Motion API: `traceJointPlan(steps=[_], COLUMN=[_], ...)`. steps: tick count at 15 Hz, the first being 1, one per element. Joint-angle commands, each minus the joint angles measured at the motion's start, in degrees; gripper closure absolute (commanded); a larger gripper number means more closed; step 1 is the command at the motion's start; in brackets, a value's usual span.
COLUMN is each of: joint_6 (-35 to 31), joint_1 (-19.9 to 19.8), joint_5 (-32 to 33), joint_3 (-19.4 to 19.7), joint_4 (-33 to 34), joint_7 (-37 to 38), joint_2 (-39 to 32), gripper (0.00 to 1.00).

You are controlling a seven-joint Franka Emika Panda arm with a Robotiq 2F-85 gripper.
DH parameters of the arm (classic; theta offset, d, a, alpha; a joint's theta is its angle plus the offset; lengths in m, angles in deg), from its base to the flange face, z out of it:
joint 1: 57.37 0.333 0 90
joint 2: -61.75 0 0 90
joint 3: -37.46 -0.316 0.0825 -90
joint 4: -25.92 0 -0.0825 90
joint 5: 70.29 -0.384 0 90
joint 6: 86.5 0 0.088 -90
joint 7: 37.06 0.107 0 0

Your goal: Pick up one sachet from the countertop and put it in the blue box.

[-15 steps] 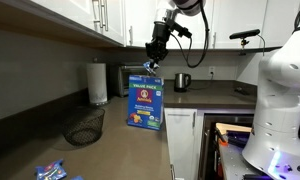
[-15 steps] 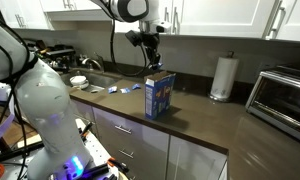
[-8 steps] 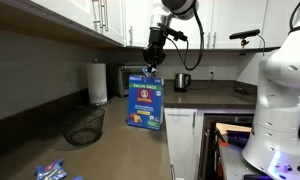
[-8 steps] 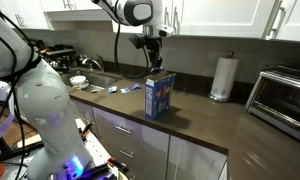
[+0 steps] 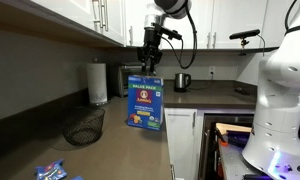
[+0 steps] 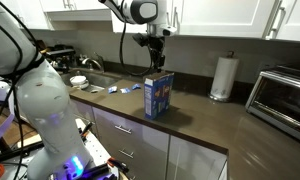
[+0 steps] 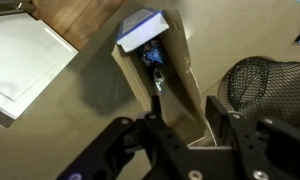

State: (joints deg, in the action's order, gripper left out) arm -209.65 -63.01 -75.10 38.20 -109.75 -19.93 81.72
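The blue box (image 5: 144, 103) stands upright on the countertop (image 5: 120, 150) in both exterior views (image 6: 159, 94). My gripper (image 5: 148, 58) hangs just above its open top, also in the exterior view (image 6: 155, 58). In the wrist view the jaws (image 7: 187, 116) are open and empty over the box (image 7: 140, 30). A blue and white sachet (image 7: 155, 68) lies inside the box. Other sachets lie on the countertop (image 5: 50, 170), also in the exterior view (image 6: 115, 89).
A black wire mesh basket (image 5: 85, 127) sits near the box, also in the wrist view (image 7: 255, 80). A paper towel roll (image 5: 98, 82), a grey toaster (image 5: 118, 80) and a silver kettle (image 5: 182, 81) stand behind. The counter's edge runs close beside the box.
My gripper has shifted a little sideways above the box top. The sachet that hung under the jaws no longer shows there.
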Motion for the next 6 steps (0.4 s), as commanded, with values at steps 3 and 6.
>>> traceJointPlan(steps=[3,6], joint_6=[7.2,11.2], joint_1=[2.7,5.0], joint_5=[1.0,0.2], joint_3=[-3.3,-4.9], joint_4=[4.1,4.2], joint_7=[0.4,0.3], joint_2=[-0.2,0.2], gripper=[0.06,0.00])
